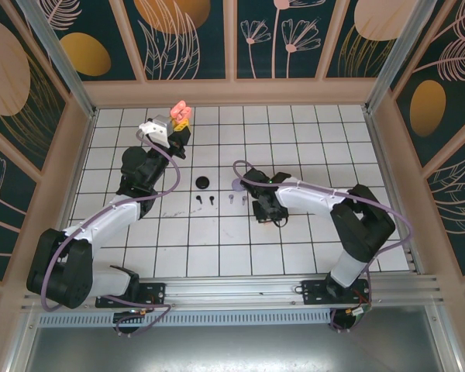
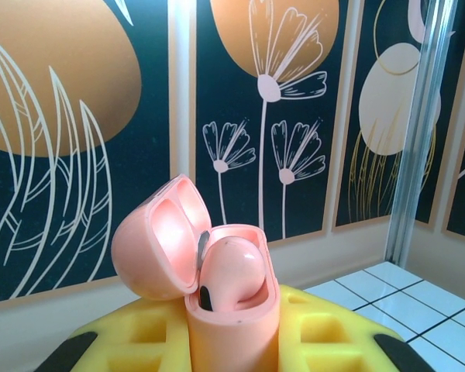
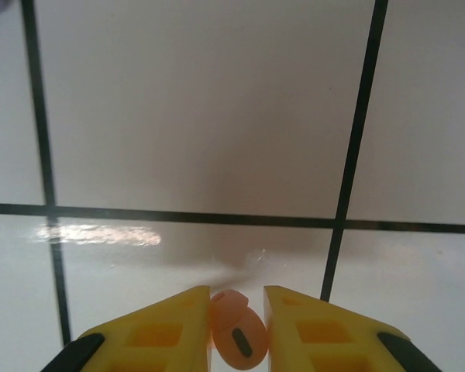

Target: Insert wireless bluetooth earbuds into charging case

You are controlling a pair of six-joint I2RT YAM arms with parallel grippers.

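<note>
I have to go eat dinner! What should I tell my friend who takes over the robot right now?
Left hand: shut on the open pink case, held up off the table.
Right hand: shut on the second pink earbud, down by the tiles.
Done: first pink earbud sits in the case.
To do: seat the held one; then the black earbuds and lilac earbuds, lying mid-table.
</note>
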